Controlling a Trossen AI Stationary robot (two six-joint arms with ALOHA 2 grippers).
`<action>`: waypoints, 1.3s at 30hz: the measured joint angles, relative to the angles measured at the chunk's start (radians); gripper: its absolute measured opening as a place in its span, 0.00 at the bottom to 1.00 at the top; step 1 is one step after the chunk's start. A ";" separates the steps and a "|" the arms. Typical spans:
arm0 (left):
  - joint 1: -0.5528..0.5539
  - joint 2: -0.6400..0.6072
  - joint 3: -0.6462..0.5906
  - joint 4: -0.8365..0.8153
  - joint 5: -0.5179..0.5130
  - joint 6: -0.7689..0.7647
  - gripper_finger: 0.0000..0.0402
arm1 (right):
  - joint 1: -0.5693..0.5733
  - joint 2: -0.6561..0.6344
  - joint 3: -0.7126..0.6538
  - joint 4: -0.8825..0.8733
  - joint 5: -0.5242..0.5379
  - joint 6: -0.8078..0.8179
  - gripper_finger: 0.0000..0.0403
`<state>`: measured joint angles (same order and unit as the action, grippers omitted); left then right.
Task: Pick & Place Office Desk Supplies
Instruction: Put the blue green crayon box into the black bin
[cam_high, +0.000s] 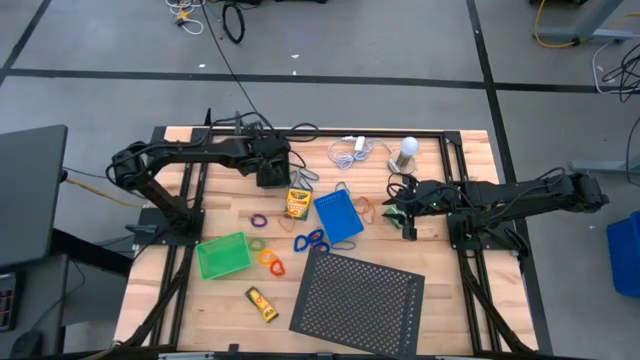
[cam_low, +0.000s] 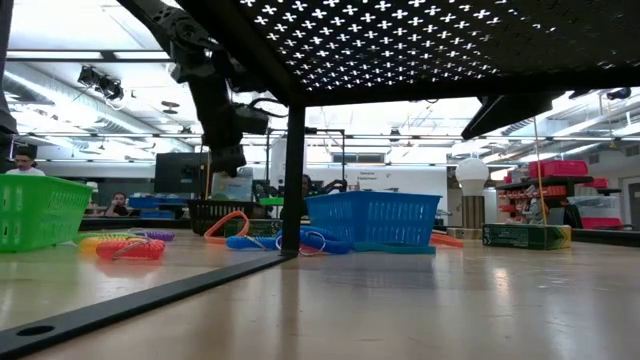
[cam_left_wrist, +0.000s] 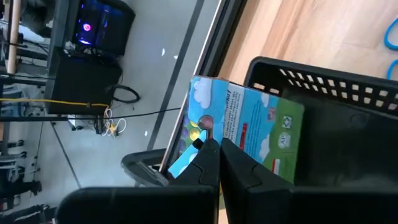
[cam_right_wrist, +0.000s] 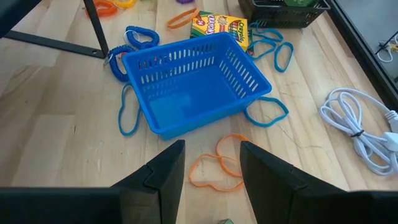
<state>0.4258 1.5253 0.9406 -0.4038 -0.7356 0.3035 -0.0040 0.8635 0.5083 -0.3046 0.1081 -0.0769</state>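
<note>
We are seeing the left pincer (cam_left_wrist: 219, 146) pressed together against a small blue-green box (cam_left_wrist: 249, 127) over the black tray (cam_left_wrist: 336, 106); the right pincer (cam_right_wrist: 211, 158) is hovering spread beside the blue tray (cam_right_wrist: 193, 81).

Ahead of my right fingers (cam_right_wrist: 210, 163), which stood apart, bare bench (cam_high: 440, 290) lay open up to the orange loops (cam_right_wrist: 219, 163). Beyond them the blue tray (cam_right_wrist: 193, 81) blocked the straight way, ringed by blue loops (cam_right_wrist: 128, 115). The white cable (cam_right_wrist: 364, 134) lay off to one side. The big black perforated sheet (cam_high: 358, 294) took up the near middle. Between the green tray (cam_high: 222, 255) and the yellow tube (cam_high: 262, 304) was clear wood.
</note>
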 joint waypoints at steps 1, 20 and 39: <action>0.000 0.000 -0.011 0.016 0.000 0.000 0.00 | 0.000 0.000 0.000 0.000 0.000 -0.007 0.41; -0.027 -0.001 -0.055 0.081 0.093 -0.002 0.12 | 0.000 0.000 0.000 0.001 0.001 -0.014 0.41; -0.075 -0.003 -0.054 0.074 0.073 -0.018 0.66 | 0.000 0.000 0.000 0.001 0.002 -0.014 0.41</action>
<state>0.3511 1.5221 0.8867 -0.3300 -0.6626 0.2856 -0.0040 0.8636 0.5083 -0.3032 0.1097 -0.0914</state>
